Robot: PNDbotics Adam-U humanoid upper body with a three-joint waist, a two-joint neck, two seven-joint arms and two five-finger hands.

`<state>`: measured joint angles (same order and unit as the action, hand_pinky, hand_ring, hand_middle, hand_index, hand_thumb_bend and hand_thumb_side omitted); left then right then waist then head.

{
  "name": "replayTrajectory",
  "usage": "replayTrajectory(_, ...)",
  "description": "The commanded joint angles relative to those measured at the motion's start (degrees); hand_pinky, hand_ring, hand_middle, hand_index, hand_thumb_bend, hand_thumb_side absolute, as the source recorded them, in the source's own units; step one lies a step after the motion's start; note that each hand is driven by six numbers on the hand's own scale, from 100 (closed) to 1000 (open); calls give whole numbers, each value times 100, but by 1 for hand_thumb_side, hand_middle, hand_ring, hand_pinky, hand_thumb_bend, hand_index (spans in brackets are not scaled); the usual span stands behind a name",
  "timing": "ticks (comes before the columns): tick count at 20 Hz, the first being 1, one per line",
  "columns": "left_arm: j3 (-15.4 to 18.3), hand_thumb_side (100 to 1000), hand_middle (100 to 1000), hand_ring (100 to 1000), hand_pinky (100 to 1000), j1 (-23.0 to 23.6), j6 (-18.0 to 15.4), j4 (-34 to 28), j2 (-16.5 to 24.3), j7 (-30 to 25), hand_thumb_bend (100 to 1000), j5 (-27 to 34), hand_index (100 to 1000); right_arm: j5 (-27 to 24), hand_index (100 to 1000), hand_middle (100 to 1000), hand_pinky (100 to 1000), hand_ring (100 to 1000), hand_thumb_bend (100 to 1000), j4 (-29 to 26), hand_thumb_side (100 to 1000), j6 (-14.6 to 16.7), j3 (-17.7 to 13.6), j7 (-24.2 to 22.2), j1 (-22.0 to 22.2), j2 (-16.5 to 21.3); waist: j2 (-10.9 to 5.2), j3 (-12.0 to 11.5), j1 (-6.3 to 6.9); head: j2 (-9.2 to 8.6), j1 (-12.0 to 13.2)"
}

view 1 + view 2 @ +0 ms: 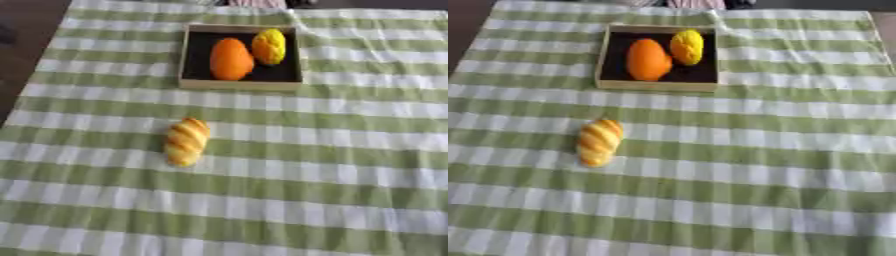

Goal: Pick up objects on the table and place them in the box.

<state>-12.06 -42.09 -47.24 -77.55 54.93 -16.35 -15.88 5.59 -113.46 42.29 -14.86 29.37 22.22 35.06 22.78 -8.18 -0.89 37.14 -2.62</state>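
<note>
A striped bread loaf [186, 142] is lying alone on the green-and-white checked tablecloth [350, 165], left of centre and well apart from the wooden box [241, 84] that is sitting farther back. The loaf is resting lengthwise, pointing roughly toward the box, with open cloth all around it. Inside the box's dark interior, an orange oval object [231, 59] is taking up the left-centre, and a yellow bumpy one [269, 46], possibly a lemon or a small pastry, is leaning just beside it at the right, the two seeming to touch. Neither robot hand is showing in either view, so whether the fingers are spread, pressed together or pinching anything cannot be told.

The loaf looks to be the last thing waiting to be moved, and the risks are lying ahead of it. Its rounded, elongated shape is likely making it prone to rolling sideways if fingers close off-centre. The box is already filling up: free floor is remaining mainly along its left and near sides, so a drop aimed at the middle could be landing the loaf on the orange object or the rim. A dragging hand could also be bunching the cloth and shifting the box.
</note>
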Motion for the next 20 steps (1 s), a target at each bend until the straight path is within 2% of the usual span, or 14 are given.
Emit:
replayTrajectory(1,-120,300,724,807,818,-174,-473,66,52,-708,109,-164,873,-201,809,756,990,1000,100,-113,470,608,-109,198,59,87,-138,4,10,-98,-16)
replayTrajectory(4,-270,328,721,801,817,-266,-473,143,-72,-923,100,-128,875,-339,809,755,991,1000,100,-113,470,824,-102,38,104,86,-151,4,22,-85,-12)
replayTrajectory(6,-373,294,718,797,815,-367,-472,120,-205,-1073,100,-22,874,-442,808,754,991,1000,100,-113,470,931,-106,-65,127,78,-165,-6,25,-73,-20)
replayTrajectory(7,-417,325,716,795,814,-430,-461,113,-277,-1144,100,38,874,-496,808,753,991,1000,100,-113,463,950,-117,-109,134,77,-172,-12,24,-65,-26)
replayTrajectory(9,-508,294,714,791,812,-590,-390,77,-445,-1245,100,169,875,-599,807,752,992,1000,100,-113,470,963,-130,-203,162,68,-192,-26,17,-46,-35)
replayTrajectory(12,-613,202,707,780,808,-855,-195,-3,-761,-1217,100,384,876,-737,805,750,993,1000,100,-113,470,967,-136,-350,184,52,-236,-70,17,-1,-27)
replayTrajectory(15,-713,204,700,772,805,-1076,30,-34,-1102,-1170,100,590,876,-859,805,750,994,1000,100,-113,470,967,-139,-486,218,49,-286,-108,19,41,-33)
replayTrajectory(20,-818,211,706,771,804,-1317,298,-99,-1636,-1414,100,811,882,-1028,801,750,994,1000,100,-113,470,962,-167,-646,269,45,-373,-154,12,88,-74)
